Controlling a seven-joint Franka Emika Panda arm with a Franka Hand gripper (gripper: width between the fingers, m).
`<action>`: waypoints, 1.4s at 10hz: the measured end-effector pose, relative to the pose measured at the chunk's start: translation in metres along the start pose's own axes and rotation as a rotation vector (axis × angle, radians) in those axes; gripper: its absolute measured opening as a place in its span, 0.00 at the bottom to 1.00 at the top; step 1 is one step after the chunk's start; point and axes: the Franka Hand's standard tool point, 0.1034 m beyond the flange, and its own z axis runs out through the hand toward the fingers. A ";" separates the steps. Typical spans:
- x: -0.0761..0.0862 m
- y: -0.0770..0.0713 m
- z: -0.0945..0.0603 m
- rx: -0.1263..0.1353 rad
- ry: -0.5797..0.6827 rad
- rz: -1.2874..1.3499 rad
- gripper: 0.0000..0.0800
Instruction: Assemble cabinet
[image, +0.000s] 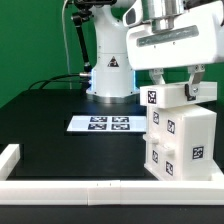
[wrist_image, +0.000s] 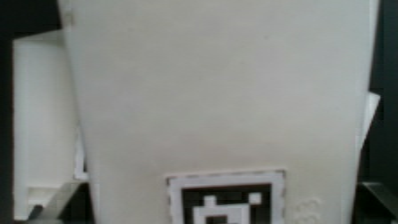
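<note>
The cabinet (image: 182, 142), a tall white boxy shell with several black-and-white tags, stands at the exterior view's right near the front rail. A smaller white block (image: 170, 97) with a tag sits on its top. My gripper (image: 178, 80) comes down from above, its fingers on either side of this block and closed against it. In the wrist view a broad white face of the block (wrist_image: 214, 90) fills the picture, with a tag (wrist_image: 226, 200) at its edge. A second white part (wrist_image: 39, 100) shows beside it. My fingertips are hidden in the wrist view.
The marker board (image: 100, 124) lies flat on the black table to the left of the cabinet. A long white rail (image: 70, 186) runs along the front, with a short raised end (image: 9, 156) at the left. The robot base (image: 110, 72) stands behind.
</note>
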 end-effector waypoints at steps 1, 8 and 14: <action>-0.002 -0.001 0.000 0.002 -0.005 0.083 0.70; -0.014 -0.004 0.002 0.015 -0.066 0.480 0.70; -0.021 -0.009 -0.022 0.049 -0.083 0.349 1.00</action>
